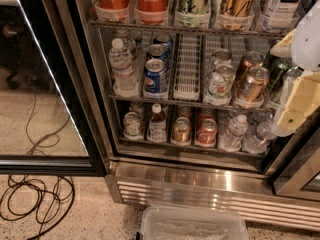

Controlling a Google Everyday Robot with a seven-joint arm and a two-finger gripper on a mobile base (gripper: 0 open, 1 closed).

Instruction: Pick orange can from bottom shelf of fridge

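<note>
Short coppery orange-gold can [181, 130] on lowest dark wire shelf [165, 145], beside redder can [206, 132]. Cream gripper [296, 109] at right edge, apart; open.

Gripper [299, 103] at right edge (partly cropped)

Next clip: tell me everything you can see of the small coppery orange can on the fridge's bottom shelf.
The small coppery orange-gold can is short and metallic-looking, with a silver top. It stands upright at the front of its lane on the dark wire bottom shelf, untouched. A small white-capped bottle stands in the lane to its left, a redder can to its right. The cream gripper hangs at the view's right edge, well apart from it.
</note>
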